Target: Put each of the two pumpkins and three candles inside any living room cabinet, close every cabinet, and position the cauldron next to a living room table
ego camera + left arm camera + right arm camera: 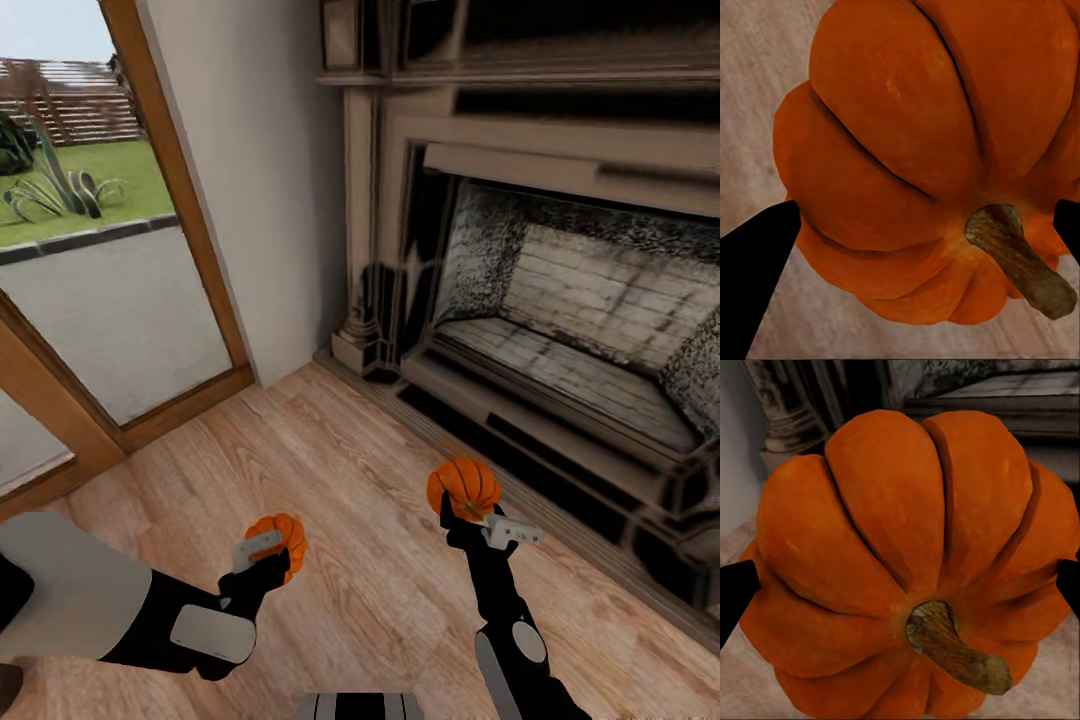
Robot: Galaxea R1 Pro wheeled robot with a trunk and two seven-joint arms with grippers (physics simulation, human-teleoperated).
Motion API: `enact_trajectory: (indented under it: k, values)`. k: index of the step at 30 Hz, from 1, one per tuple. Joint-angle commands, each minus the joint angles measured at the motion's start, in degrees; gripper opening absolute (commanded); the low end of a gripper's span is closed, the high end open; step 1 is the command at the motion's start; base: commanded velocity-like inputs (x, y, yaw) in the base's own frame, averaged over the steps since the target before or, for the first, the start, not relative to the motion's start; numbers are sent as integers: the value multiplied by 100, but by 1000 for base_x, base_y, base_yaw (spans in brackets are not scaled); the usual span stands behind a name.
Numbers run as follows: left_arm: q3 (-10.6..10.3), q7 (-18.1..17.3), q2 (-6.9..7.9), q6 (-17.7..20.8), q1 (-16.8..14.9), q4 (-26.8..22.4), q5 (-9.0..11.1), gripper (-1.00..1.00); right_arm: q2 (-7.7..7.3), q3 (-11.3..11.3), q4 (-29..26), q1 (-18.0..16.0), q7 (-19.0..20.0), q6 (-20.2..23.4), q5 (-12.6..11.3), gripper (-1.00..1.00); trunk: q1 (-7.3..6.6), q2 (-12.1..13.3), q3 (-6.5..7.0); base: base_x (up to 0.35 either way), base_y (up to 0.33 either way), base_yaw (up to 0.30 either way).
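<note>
Plainly, both arms carry a pumpkin each above the wooden floor [370, 590]. In the head view the left gripper [268, 553] sits low and left of centre in the frame, its jaws closed on the left pumpkin [283, 537], which pokes out orange just beyond the pale finger housing. The right gripper [478, 520] sits lower right of centre, jaws closed on the right pumpkin [463, 487], which rides on top of the black wrist, higher in the frame than the other one.

From the left wrist view, the left pumpkin [907, 150] sits between two dark fingers [754, 270] at the frame's edges, its brown stem pointing toward the lower right corner, floorboards behind it. From the right wrist view, the right pumpkin [907, 555] sits between the dark fingertips [735, 592] at both edges, stem toward the camera.

Beyond the right pumpkin stands a fireplace [560, 300] with a brick-lined firebox, filling the upper right of the head frame. A wood-framed glass door [100, 300] occupies the upper left, showing lawn outside.
</note>
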Motion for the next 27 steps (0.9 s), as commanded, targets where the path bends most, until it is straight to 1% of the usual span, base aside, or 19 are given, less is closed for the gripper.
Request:
enact_trajectory:
  k: [1,2,4,7,8,11,12,16,18,20,21,22,25,27]
  values:
    - [-11,13,0,-80,62,86,88,-100,-44,15,45,-1,-15,-40,-28,-100,-2,-2,5,-1,1,-190]
    - [-13,7,-2,-82,120,160,88,-100,-144,13,150,2,-18,-52,-35,-100,-2,-2,13,-1,0,-194]
    - [-14,6,-5,-79,158,206,88,-100,-249,12,268,3,-15,-59,-48,-100,-7,0,73,0,0,-196]
    - [-17,-2,-8,-75,175,235,88,-100,-315,12,339,4,-19,-56,-54,-100,-15,4,158,0,0,-160]
    - [-19,-3,-30,-75,178,241,88,-100,-327,12,354,4,-20,-51,-55,-100,-17,6,183,0,0,-58]
    - [-16,4,-78,-75,183,245,88,-100,-336,11,455,4,-20,-49,-66,-100,-25,10,253,0,0,-30]
    - [-15,16,-92,-75,183,252,88,-100,-339,1,604,4,-17,-47,-71,-100,-28,11,275,0,0,-6]
    - [-15,17,-98,-75,180,262,88,-100,-340,-26,728,51,-13,-79,-73,-100,-38,16,364,0,0,-3]
    - [-15,16,-77,-80,179,264,88,-100,-340,-146,753,171,-12,-173,-77,-100,-43,19,408,0,0,0]
    - [-14,14,-77,-81,181,264,88,-100,-340,-189,749,184,-12,-184,-81,-100,-48,22,453,0,0,0]
    - [-18,12,-81,-82,182,264,88,-100,-337,-206,747,189,-13,-188,-97,-100,-51,23,475,0,0,0]
    - [-17,10,-86,-83,183,257,88,-100,-339,-234,701,230,-26,-208,-224,-100,-53,24,498,-74,0,-6]
    - [-12,-4,-1,-90,179,256,88,-100,-340,-238,642,306,-27,-223,-247,-100,-61,29,586,-265,0,-112]
    - [-13,-10,16,-91,182,257,88,-100,-342,-241,632,329,-23,-227,-248,-100,-66,31,647,-318,0,-149]
